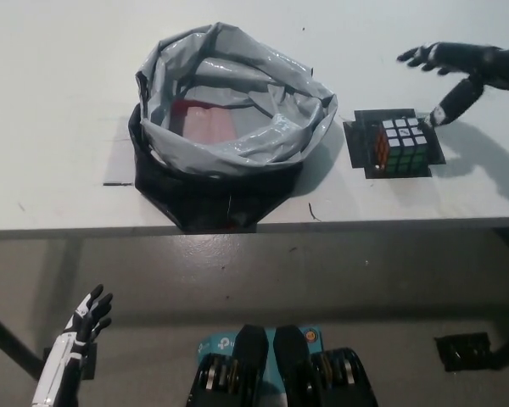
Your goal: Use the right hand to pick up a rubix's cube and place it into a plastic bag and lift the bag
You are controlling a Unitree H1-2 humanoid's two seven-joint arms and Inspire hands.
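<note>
White left hand [78, 332] low at near left, below table edge, fingers spread, holding nothing. Shiny crinkly plastic bag [229, 127] sits open on white table [59, 93], grey inside, black outside. Square rubix's cube [400, 142] right of bag, on flat black mat [394, 144]. Black right hand [458, 72] just past cube, fingers spread, one fingertip near cube's far corner.

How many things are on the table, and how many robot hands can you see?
Rubik's cube: 1
Plastic bag: 1
Black mat under the cube: 1
Robot hands: 2, the white left hand and the black right hand
Total: 5
</note>
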